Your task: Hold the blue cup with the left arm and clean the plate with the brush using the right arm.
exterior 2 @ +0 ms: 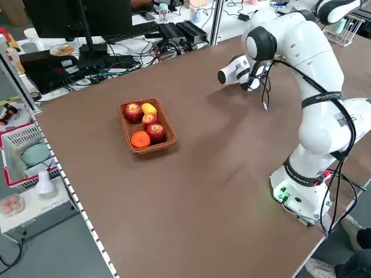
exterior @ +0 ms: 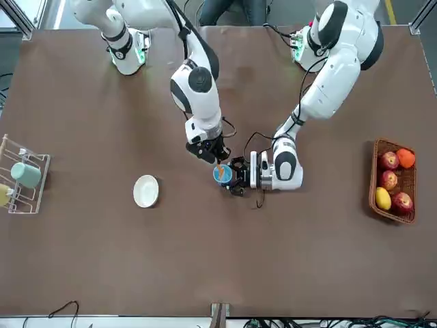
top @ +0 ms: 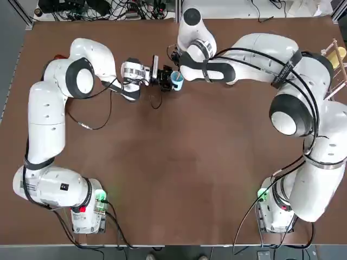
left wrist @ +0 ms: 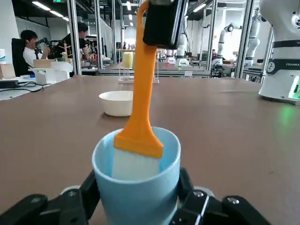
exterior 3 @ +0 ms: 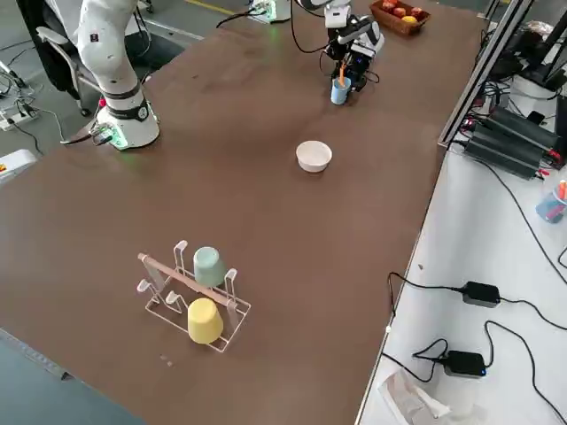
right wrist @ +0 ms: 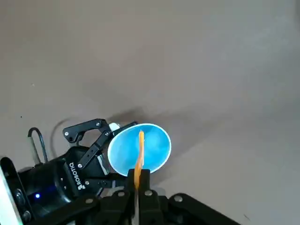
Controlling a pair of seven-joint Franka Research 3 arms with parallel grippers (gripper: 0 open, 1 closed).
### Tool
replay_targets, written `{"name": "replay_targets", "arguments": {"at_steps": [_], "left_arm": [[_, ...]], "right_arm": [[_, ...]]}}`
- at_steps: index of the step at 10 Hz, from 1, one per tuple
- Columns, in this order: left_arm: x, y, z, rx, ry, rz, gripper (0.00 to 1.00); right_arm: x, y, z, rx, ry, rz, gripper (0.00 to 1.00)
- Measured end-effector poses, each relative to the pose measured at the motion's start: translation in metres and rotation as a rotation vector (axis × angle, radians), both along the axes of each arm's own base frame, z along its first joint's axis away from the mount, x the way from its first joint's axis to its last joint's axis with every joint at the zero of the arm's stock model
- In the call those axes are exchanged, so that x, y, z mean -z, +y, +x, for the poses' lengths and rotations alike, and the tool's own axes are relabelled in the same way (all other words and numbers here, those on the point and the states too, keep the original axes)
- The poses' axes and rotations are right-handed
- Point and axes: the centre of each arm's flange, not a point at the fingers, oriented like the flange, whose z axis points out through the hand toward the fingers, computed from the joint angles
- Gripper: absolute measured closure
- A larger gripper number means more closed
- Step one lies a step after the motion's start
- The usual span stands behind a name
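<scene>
The blue cup [exterior: 222,174] stands upright on the brown table, past its middle, with my left gripper [exterior: 235,176] shut on it from the side. In the left wrist view the cup [left wrist: 137,183] sits between my black fingers [left wrist: 75,206]. My right gripper [exterior: 217,156] hangs over the cup, shut on the orange brush [left wrist: 140,108], which points straight down with its white bristles inside the cup. From the right wrist, the brush [right wrist: 138,159] crosses the cup's mouth [right wrist: 139,149]. The cream plate [exterior: 145,190] lies bare on the table beyond the right gripper, apart from both arms.
A wicker basket of fruit [exterior: 392,181] sits near the table edge on the left arm's side. A wire rack holding a teal and a yellow cup [exterior 3: 195,297] stands at the right arm's side. People sit at desks [left wrist: 28,42] far behind.
</scene>
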Motion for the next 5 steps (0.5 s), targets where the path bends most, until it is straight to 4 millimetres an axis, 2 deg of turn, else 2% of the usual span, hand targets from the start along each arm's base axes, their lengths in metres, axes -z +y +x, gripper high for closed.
{"name": "replay_targets", "arguments": {"at_steps": [5], "left_arm": [[0.000, 0.000, 0.000, 0.000, 0.000, 0.000, 0.32]], "right_arm": [[0.018, 0.011, -0.009, -0.005, 0.006, -0.018, 0.96]]}}
